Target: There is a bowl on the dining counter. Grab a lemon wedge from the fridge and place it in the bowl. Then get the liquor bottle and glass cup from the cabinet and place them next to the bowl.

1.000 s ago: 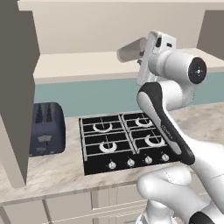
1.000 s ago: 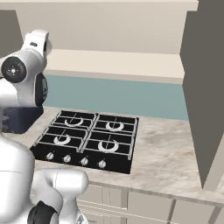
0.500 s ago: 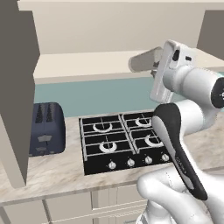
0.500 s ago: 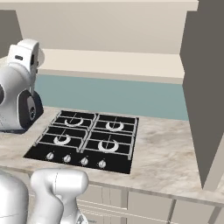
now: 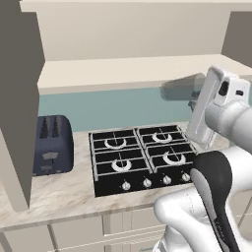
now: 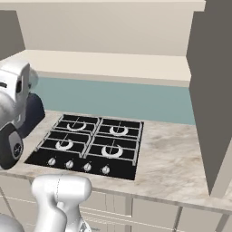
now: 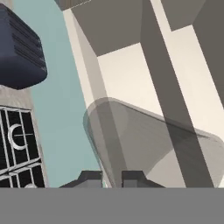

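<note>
Hand view shows the gripper point(image 7: 113, 177) clenched on the glass cup point(image 7: 153, 144), aloft before the cabinet point(image 7: 127, 74) shelf.

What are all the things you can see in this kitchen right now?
glass cup: one, grey see-through, lying sideways in the air over the stove, held at its rim by the jaws
stove: one, black, four burners, set in the counter
stove knobs: a row, silver, along the stove's front edge
toaster: one, dark blue, on the counter left of the stove
counter: one, beige marbled
backsplash: one, pale teal, behind the stove
cabinet: one, cream, doors open, beige shelf
drawer fronts: cream, below the counter
gripper: one, dark tips shut on the cup's rim
</note>
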{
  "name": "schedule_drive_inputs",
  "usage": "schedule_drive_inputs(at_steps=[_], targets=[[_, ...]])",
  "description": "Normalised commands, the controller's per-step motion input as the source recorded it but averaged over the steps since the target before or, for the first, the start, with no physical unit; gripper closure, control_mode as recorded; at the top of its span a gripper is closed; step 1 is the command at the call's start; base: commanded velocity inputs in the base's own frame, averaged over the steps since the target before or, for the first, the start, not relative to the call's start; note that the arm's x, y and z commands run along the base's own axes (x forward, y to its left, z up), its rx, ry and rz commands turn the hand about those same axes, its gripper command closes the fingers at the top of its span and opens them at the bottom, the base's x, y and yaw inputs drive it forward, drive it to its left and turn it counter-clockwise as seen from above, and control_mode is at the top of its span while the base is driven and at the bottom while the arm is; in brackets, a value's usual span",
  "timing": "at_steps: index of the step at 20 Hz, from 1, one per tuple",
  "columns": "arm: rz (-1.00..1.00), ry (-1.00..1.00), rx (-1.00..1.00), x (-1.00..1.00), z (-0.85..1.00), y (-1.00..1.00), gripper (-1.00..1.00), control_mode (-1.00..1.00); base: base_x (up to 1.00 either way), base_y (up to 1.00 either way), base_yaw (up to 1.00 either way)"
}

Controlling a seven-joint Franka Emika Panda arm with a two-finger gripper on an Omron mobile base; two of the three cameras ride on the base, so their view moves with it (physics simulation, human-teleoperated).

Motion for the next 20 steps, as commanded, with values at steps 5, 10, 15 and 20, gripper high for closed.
schedule_drive_inputs(at_steps=[5, 10, 15, 20], targets=[[-0.03, -0.13, 0.01, -0.8, -0.26, -0.15, 1.0, 1.0, -0.2, -0.03, 0.0], [0.0, 0.0, 0.0, 0.0, 0.0, 0.0, 1.0, 1.0, -0.9, -0.12, 0.0], [0.0, 0.0, 0.0, 0.0, 0.0, 0.0, 1.0, 1.0, -0.65, -0.1, 0.17], [0.0, 0.0, 0.0, 0.0, 0.0, 0.0, 1.0, 1.0, -0.26, -0.1, 0.42]])
